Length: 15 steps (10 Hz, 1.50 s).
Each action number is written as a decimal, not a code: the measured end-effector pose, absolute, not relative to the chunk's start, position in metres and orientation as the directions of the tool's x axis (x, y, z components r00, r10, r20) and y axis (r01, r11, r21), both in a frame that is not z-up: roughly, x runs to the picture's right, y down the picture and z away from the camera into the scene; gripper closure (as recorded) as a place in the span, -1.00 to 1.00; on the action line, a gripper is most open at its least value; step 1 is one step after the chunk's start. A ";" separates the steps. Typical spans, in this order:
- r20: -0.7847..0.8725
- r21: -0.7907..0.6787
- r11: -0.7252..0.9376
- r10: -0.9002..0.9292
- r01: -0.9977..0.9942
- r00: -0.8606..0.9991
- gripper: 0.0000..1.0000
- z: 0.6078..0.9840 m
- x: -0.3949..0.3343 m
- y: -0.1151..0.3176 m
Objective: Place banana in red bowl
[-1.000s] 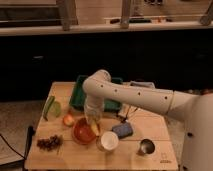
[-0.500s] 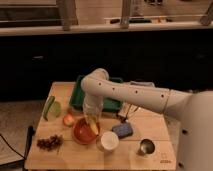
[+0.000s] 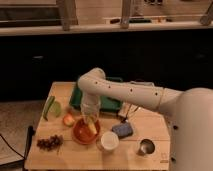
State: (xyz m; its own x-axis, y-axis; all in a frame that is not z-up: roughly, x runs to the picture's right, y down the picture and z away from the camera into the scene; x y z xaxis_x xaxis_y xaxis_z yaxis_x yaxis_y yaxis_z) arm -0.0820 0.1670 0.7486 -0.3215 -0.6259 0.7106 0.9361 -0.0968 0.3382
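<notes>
1. Light wooden table (image 3: 155, 126): all other items are carried on it; nothing on it is seen to be displaced against a second ago.
2. White robot arm (image 3: 125, 92): bent down over the table's left half; its elbow is shifted only slightly leftward compared with a second ago.
3. Green rectangular tray (image 3: 107, 104): lies behind the arm, untouched.
4. Round shallow orange-red bowl (image 3: 80, 136): stands directly under the wrist, with a white cup (image 3: 108, 141) just beside it and a round orange-pink fruit (image 3: 68, 120) near its far left rim.
5. Gripper (image 3: 90, 120): held low over the bowl's inside, as it was a second ago; the fingers appear clamped on the fruit below.
6. Short pale yellow banana (image 3: 93, 128): seen at the gripper's tip, inside the bowl's outline, apparently not yet let go.

Judgement: carriage is taken as finished, since almost nothing is altered; release and withdrawal are left.
</notes>
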 end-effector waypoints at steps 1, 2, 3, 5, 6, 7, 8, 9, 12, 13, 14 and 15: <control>0.713 0.339 -0.099 -0.622 0.935 -0.325 1.00 0.750 -0.084 0.167; 0.714 0.341 -0.101 -0.618 0.935 -0.328 1.00 0.750 -0.086 0.168; 0.717 0.341 -0.102 -0.615 0.935 -0.328 1.00 0.751 -0.086 0.168; 0.719 0.339 -0.100 -0.614 0.935 -0.326 0.99 0.751 -0.086 0.167; 0.721 0.338 -0.097 -0.613 0.936 -0.323 0.84 0.752 -0.086 0.167; 0.722 0.337 -0.094 -0.612 0.937 -0.322 0.68 0.752 -0.087 0.167; 0.724 0.336 -0.092 -0.611 0.937 -0.319 0.47 0.752 -0.086 0.168; 0.727 0.334 -0.089 -0.610 0.938 -0.316 0.23 0.752 -0.085 0.169; 0.731 0.332 -0.085 -0.607 0.939 -0.314 -0.32 0.751 -0.083 0.172; 0.731 0.330 -0.084 -0.607 0.940 -0.311 -0.53 0.750 -0.082 0.172; 0.732 0.329 -0.083 -0.607 0.941 -0.309 -0.60 0.750 -0.081 0.173; 0.731 0.330 -0.081 -0.608 0.941 -0.309 -0.60 0.750 -0.082 0.174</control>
State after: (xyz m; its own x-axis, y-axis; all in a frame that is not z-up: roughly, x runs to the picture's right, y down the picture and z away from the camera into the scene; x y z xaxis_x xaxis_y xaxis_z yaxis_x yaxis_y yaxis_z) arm -0.0817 0.1737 0.7501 -0.3089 -0.6080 0.7314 0.9405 -0.0810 0.3299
